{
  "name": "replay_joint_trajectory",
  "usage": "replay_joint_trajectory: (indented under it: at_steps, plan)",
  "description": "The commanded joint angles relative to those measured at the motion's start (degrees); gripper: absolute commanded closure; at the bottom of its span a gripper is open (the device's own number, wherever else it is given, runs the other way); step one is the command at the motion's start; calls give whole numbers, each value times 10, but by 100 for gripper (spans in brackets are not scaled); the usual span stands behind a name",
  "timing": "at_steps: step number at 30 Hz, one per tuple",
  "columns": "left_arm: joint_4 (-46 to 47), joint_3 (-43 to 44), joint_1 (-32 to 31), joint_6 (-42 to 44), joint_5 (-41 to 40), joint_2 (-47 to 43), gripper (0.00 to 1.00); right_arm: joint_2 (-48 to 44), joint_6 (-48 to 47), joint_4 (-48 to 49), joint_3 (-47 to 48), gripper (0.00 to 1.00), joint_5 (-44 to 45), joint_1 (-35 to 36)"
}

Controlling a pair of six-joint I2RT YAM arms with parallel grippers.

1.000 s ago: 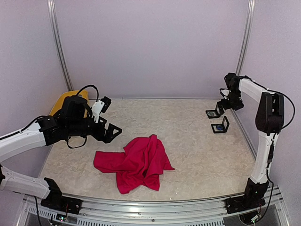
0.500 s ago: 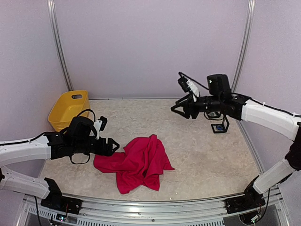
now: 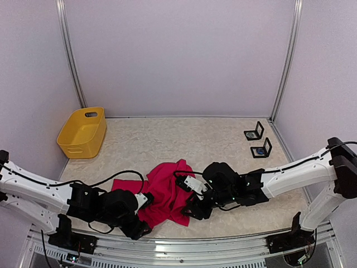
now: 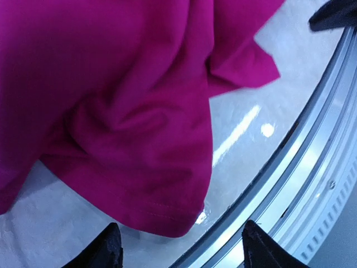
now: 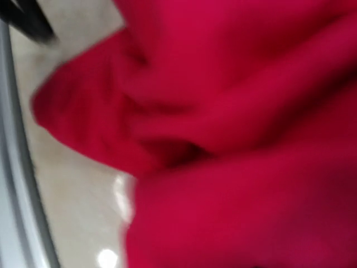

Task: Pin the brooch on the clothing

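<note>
The clothing [image 3: 167, 188], a crimson-pink T-shirt, lies crumpled in the middle of the table. My left gripper [image 3: 140, 224] is low at its near-left corner. In the left wrist view the gripper [image 4: 181, 254] is open, and the shirt's hemmed corner [image 4: 167, 218] lies just ahead of the two black fingertips [image 4: 107, 250]. My right gripper [image 3: 192, 207] is just above the shirt's near-right edge. The right wrist view is blurred, filled with red fabric [image 5: 234, 167], and only my left gripper's fingertip shows in it, at the top left. A small blue piece that looks like the brooch [image 3: 260, 150] sits in a black stand at the back right.
A second black stand [image 3: 254, 133] is behind the first. A yellow tub [image 3: 83, 133] stands at the back left. The metal rail of the table's near edge [image 4: 301, 184] runs close beside my left gripper. Purple walls close in three sides.
Both arms have swung down and inward to the shirt's near edge. The right one came from the stands at the back right, the left one from beside the tub.
</note>
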Motion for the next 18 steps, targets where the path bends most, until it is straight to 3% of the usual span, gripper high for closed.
replay_joint_trajectory:
  at_steps: [1,8,14,15,18]
  plan:
    - [-24,28,-29,13,-13,73,25,27,51,77,2,47,54,57]
    - [-1,24,-30,20,-34,118,21,74,50,76,-9,41,123,84]
    - [-3,25,-29,21,-58,117,22,138,58,56,0,46,156,84]
    - [-8,27,-28,18,-62,118,22,144,65,49,0,50,169,84]
    - [-7,25,-23,17,-70,120,22,125,84,58,-22,84,198,84]
